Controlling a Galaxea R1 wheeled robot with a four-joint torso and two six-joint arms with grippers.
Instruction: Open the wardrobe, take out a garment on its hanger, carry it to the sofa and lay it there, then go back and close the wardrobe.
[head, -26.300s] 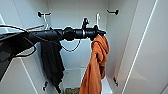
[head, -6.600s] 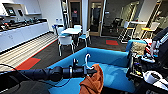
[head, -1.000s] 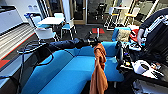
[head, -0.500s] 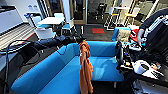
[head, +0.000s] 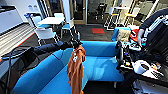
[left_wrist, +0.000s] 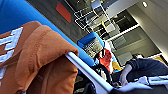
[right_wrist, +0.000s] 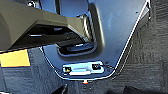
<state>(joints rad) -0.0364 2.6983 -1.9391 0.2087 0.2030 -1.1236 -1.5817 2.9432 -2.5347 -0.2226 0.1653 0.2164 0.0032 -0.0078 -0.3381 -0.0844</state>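
My left arm reaches in from the left across the blue sofa (head: 102, 67). At its end my left gripper (head: 75, 45) is shut on the hanger, level with the sofa's backrest. The orange garment (head: 75, 68) hangs straight down from it above the seat cushions, a small white mark on its front. In the left wrist view the orange garment (left_wrist: 35, 60) with white lettering drapes over the thin white hanger (left_wrist: 86, 73), and the blue sofa (left_wrist: 15, 12) lies behind. The right wrist view looks down at my own dark plate (right_wrist: 105, 37) over grey carpet.
A person (head: 155, 27) with a control rig stands at the right, beside a dark cart (head: 145, 70) of equipment touching the sofa's right end. Behind the sofa are a white table (head: 53, 20), blue-seated chairs (head: 45, 32) and a red floor mat (head: 98, 30).
My left arm has swung leftward, carrying the orange garment from the sofa's middle towards its left part. The person and the cart stay in place.
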